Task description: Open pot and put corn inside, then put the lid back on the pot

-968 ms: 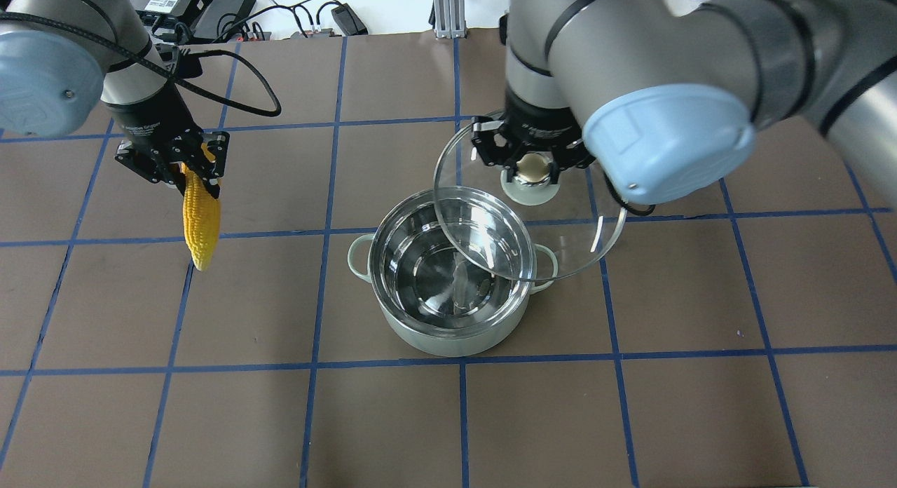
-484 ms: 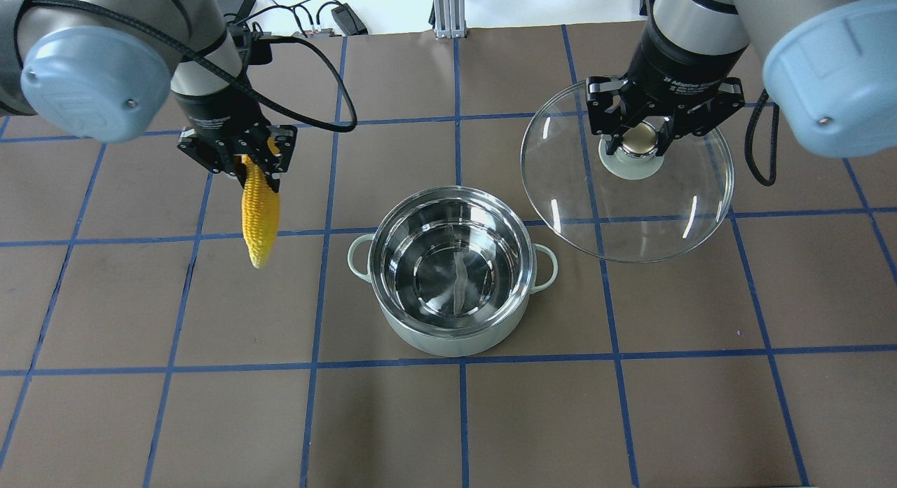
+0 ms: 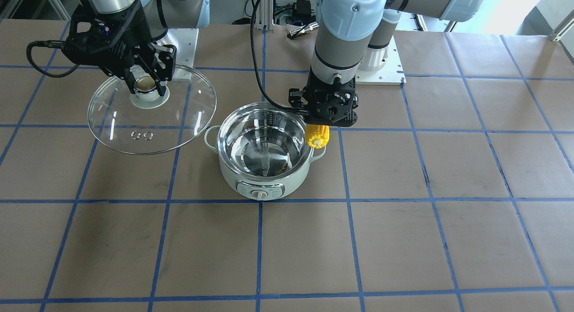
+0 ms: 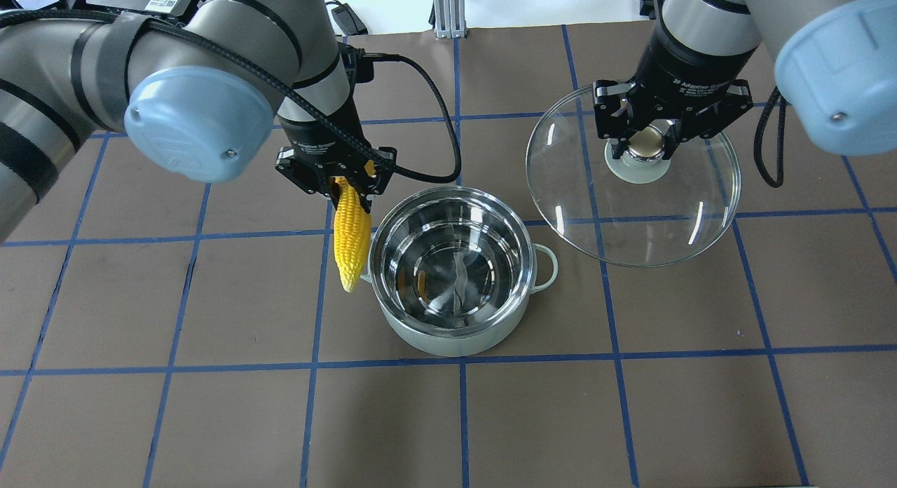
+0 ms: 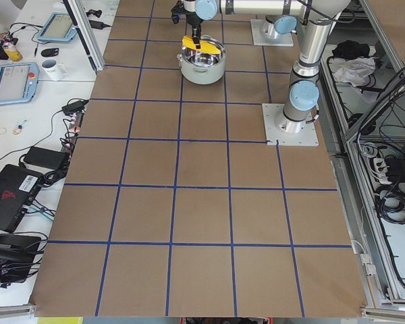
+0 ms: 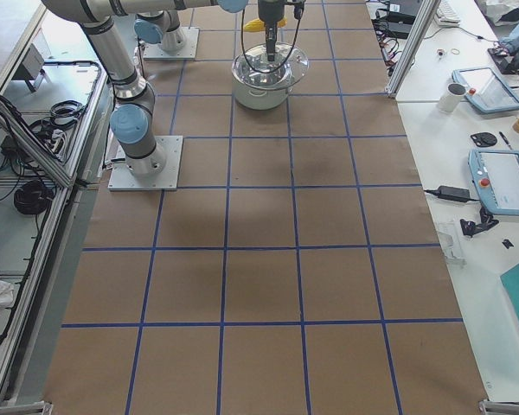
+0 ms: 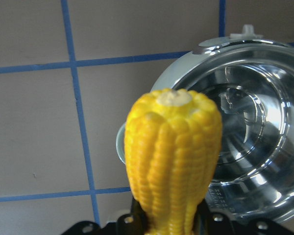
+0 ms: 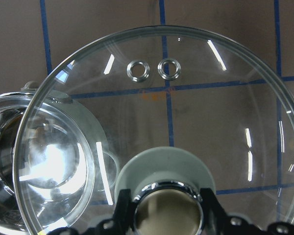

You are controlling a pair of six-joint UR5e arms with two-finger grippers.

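The open mint-green pot [image 4: 448,334] [image 3: 264,186] stands at the table's middle, its steel inside empty. My left gripper [image 4: 336,183] [image 3: 323,121] is shut on the yellow corn [image 4: 350,239] [image 3: 317,136] [image 7: 174,161], which hangs tip down just beside the pot's left rim and over its left handle. My right gripper [image 4: 646,148] [image 3: 145,83] is shut on the knob of the glass lid [image 4: 631,207] [image 3: 152,123] [image 8: 186,122] and holds it in the air to the right of the pot, clear of the rim.
Brown table with a blue tape grid [image 4: 462,404]. Cables and power bricks [image 4: 308,18] lie beyond the far edge. An aluminium post [image 4: 448,11] stands at the back centre. The left arm's black cable [image 4: 420,123] loops near the pot's back left.
My left arm has carried the corn to the right, from the table's left up to the pot's left rim. My right gripper with the lid has barely shifted since half a second ago.
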